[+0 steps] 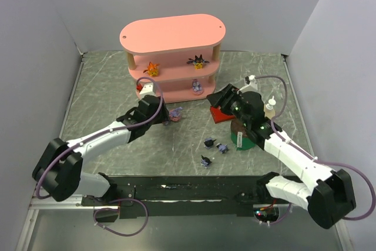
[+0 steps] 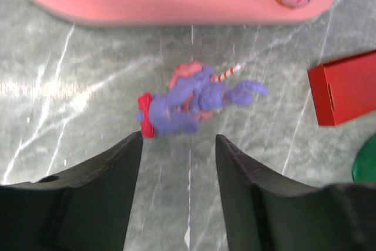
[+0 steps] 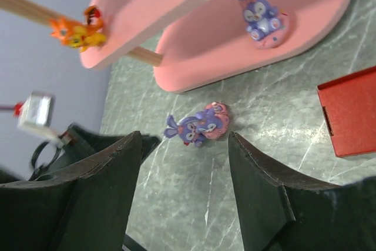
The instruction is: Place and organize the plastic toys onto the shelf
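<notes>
Shelf: the pink three-tier shelf with rounded boards and pale wooden posts [image 1: 172, 45] stands at the far centre of the grey marbled table [image 1: 100, 98].

Already on it: a small orange plastic figurine [image 1: 152, 69] on the middle board to the left, a spiky black-and-yellow figurine [image 1: 198, 61] on the same board to the right, and a lilac-pink bunny figurine [image 1: 197, 86] on the bottom board.

In hand: we judge this the pick-up of a second lilac-pink bunny figurine with a red bow [image 2: 197, 101]. It lies on its side on the table, just near of the shelf's bottom board.

Left gripper [image 2: 178, 142]: fingers spread, nothing between them. The bunny lies just beyond the tips, roughly centred on the gap.

Right gripper [image 3: 184, 139]: also spread and empty, hanging over the flat red box [image 1: 220, 114] and looking at the same toy.

Still loose: three dark pointed-ear figurines [image 1: 209, 142] on the table nearer us, left of the green cylinder [image 1: 241, 139].

Next, as we see it: the left arm needs to advance until the bunny sits between the pads, then close. It is small and lying down, so it could slip out.
</notes>
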Controlling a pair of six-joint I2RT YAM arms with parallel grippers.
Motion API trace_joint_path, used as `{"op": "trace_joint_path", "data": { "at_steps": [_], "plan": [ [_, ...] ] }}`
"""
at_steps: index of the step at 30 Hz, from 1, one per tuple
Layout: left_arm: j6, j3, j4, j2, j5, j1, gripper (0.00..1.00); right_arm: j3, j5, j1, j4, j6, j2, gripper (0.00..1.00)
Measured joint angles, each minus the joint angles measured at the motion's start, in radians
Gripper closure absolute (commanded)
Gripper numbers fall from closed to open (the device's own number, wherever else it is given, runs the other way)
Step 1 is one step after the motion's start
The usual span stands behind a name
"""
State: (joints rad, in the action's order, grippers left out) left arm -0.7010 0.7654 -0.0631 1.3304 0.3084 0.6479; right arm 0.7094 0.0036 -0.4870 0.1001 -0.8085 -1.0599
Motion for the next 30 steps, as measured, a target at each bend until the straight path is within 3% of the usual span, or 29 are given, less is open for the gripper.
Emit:
{"op": "trace_joint_path", "data": {
  "at_steps": [6, 14, 17, 22, 30],
  "plan": [
    [0.027, 0.071, 0.006, 0.096, 0.042, 0.009, 0.59, -0.028, -0.003, 0.000, -0.034, 0.038, 0.073, 0.31],
    [0.035, 0.088, -0.014, 0.148, 0.071, 0.029, 0.62, -0.068, 0.003, 0.000, -0.067, 0.050, 0.108, 0.31],
    [0.036, 0.088, -0.020, 0.156, 0.082, 0.037, 0.71, -0.076, 0.003, 0.000, -0.071, 0.049, 0.108, 0.31],
    [0.056, 0.096, -0.035, 0.161, 0.122, 0.045, 0.98, -0.076, 0.008, 0.000, -0.071, 0.049, 0.108, 0.31],
    [0.211, 0.112, -0.024, 0.170, 0.226, 0.045, 0.99, -0.081, 0.015, 0.000, -0.084, 0.057, 0.108, 0.30]
  ]
}}
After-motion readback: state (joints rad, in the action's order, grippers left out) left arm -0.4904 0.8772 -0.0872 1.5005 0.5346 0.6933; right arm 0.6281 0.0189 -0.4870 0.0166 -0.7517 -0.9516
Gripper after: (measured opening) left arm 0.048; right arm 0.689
